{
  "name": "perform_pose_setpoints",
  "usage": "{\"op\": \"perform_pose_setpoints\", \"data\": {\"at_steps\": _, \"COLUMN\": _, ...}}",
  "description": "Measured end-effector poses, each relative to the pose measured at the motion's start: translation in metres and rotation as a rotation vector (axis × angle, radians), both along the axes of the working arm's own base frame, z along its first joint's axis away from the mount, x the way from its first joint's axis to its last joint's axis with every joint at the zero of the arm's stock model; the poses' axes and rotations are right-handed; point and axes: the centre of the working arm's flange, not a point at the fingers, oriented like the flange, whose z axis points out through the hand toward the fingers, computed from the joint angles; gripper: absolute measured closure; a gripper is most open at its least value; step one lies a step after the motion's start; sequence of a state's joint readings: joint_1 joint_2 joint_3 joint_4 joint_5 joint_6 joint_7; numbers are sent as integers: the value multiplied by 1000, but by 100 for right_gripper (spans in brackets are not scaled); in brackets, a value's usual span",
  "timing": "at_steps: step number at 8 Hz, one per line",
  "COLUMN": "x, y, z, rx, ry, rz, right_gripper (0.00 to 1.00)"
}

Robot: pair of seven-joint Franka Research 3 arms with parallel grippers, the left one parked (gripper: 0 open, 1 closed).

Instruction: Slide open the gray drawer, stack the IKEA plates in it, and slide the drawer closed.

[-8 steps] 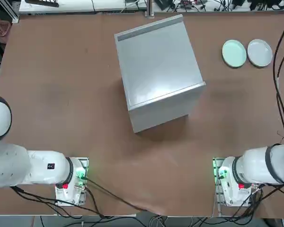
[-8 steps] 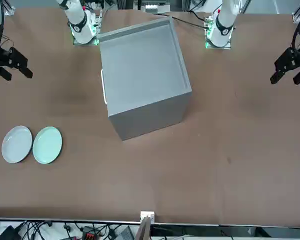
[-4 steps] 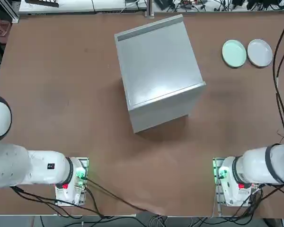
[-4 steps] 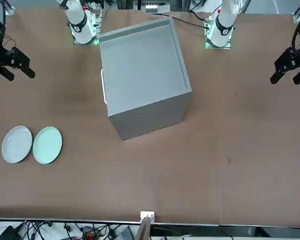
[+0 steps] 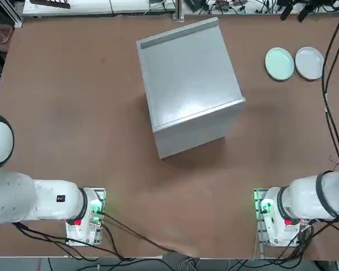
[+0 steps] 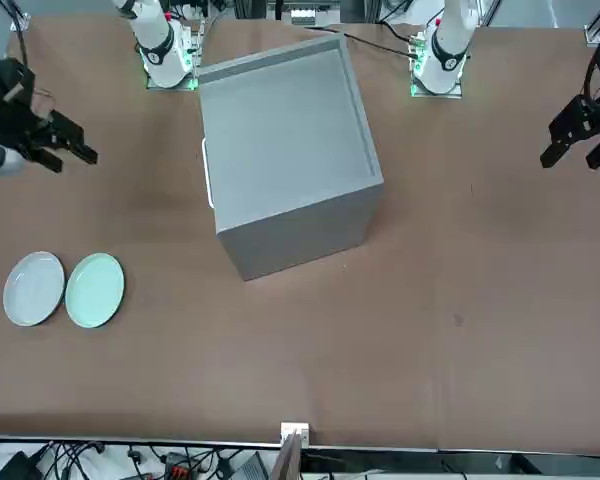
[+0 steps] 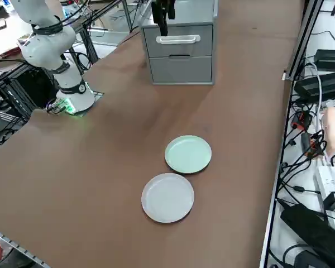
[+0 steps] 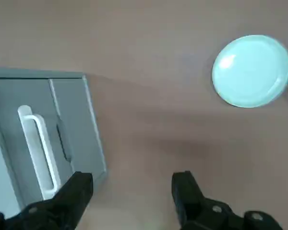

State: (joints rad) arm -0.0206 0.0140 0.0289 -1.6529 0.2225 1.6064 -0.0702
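The gray drawer sits shut in the front of the single gray cabinet, which stands near the middle of the brown table. In the right side view that front shows two drawer panels, one above the other; the upper carries one pale bar handle, and the lower panel shows none.

Two IKEA plates lie flat on the table, well apart from the cabinet, near the far corner on the robot's right. The mint green plate is the one nearer the cabinet, and the white-gray plate lies just beside it. They sit side by side, not stacked; whether their rims touch cannot be told.

The right gripper hangs above the table between the cabinet front and the plates, its two black fingers spread apart with nothing between them. It touches neither the handle nor a plate.
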Motion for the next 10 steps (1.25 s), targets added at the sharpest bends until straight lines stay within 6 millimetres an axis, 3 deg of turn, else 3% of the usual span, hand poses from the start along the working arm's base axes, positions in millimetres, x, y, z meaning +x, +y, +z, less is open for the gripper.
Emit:
{"op": "perform_pose_setpoints", "data": {"at_steps": 3, "x": 0, "y": 24, "z": -55, "rx": 112, "ry": 14, "rz": 8, "right_gripper": 0}}
{"op": "perform_pose_setpoints", "data": {"at_steps": 7, "x": -20, "y": 97, "z": -97, "rx": 166, "ry": -2, "rz": 113, "right_gripper": 0}}
{"op": "perform_pose_setpoints", "data": {"at_steps": 10, "x": -31, "y": 105, "z": -130, "rx": 228, "ry": -10, "rz": 180, "right_gripper": 0}}
